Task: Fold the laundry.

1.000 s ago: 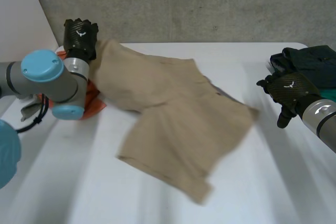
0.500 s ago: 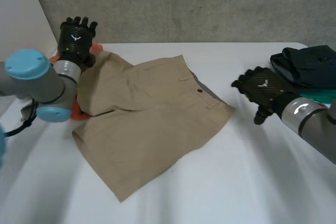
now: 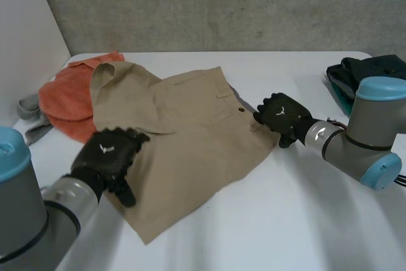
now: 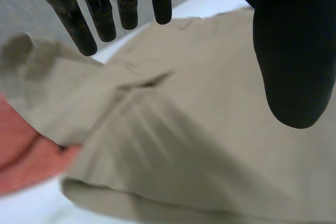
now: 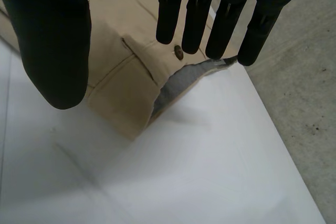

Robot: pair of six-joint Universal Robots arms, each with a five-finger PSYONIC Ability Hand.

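Tan shorts (image 3: 184, 138) now lie flat on the bench (image 3: 304, 220), far leg lapping an orange cloth (image 3: 63, 96). Left hand (image 3: 108, 157) has swung down to the near leg; right hand (image 3: 279, 115) has moved to the waistband. Both are spread, gripping nothing. Spreading looks done, with the first fold probably next.

You're working in soft, even light from above: the white table (image 3: 304, 220) reads bright across its whole top, and the beige shorts (image 3: 190, 138) throw a faint, soft-edged shadow along their near edge.
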